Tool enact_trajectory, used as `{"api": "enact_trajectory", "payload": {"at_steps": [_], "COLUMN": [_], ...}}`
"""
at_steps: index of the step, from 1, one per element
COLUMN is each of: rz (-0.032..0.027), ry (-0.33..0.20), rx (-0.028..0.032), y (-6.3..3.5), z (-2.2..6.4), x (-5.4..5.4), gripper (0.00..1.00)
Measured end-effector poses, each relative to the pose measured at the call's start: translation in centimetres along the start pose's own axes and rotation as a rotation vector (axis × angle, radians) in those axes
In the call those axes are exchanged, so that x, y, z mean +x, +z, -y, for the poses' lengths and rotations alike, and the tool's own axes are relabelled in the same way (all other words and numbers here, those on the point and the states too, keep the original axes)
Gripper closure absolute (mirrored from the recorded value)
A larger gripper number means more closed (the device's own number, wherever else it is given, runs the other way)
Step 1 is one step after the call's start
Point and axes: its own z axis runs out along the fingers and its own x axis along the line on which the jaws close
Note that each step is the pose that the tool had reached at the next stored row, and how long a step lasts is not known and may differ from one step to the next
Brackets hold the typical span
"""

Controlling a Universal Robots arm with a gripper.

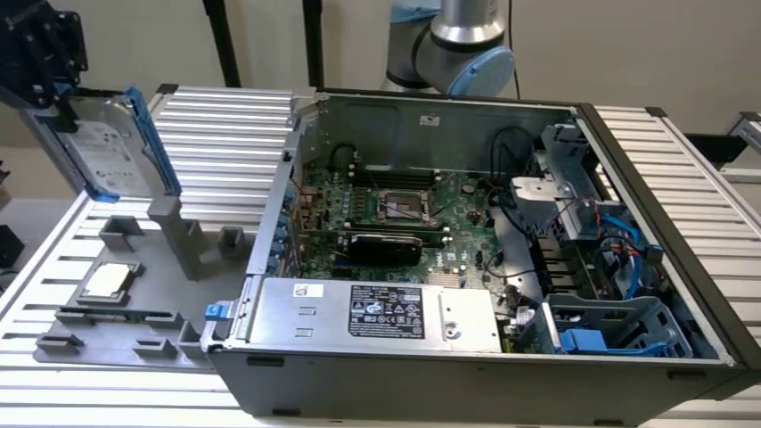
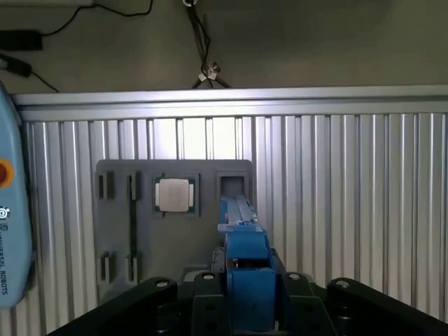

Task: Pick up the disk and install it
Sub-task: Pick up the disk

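At ten o'clock in the exterior view, the black gripper [image 1: 57, 89] pinches the flat rectangular silver-grey metal disk [image 1: 105, 143] with blue plastic rails. It holds the disk on end in the air above the grey plastic fixture [image 1: 155, 299], whose pocket at eight o'clock keeps a square silver chip [image 1: 107, 281]. Gripped at one end, the disk might slip. A rail could also snag the open grey computer case [image 1: 416, 129] or the loose cables [image 1: 625, 245] at three o'clock. The worktop [image 1: 226, 116] is ribbed aluminium, with a plain beige wall [image 1: 630, 53] behind.
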Motion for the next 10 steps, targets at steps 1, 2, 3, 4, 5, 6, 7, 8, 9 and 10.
{"api": "enact_trajectory", "payload": {"at_steps": [1,2,3,4,5,6,7,8,9,10], "rz": [-0.0001,-0.0001,0.0000,-0.0001,0.0001,0.0006,0.0012,0.0020,0.0027,0.0034], "ry": [0.000,0.000,0.000,0.000,0.000,0.000,0.000,0.000,0.000,0.000], "rx": [-0.0001,0.0000,-0.0001,-0.0001,0.0000,0.0000,-0.0002,-0.0001,-0.0002,-0.0003], "y": [-0.43,-0.88,-1.38,-1.84,-2.26,-2.73,-3.21,-3.67,-4.14,-4.58], "z": [0.24,0.54,0.89,1.27,1.64,2.09,2.55,3.00,3.45,3.87], "x": [0.0,0.0,0.0,-0.1,-0.1,-0.1,-0.1,-0.1,-0.2,-0.2], "gripper": [1.00,1.00,1.00,1.00,1.00,1.00,1.00,1.00,1.00,1.00]}}
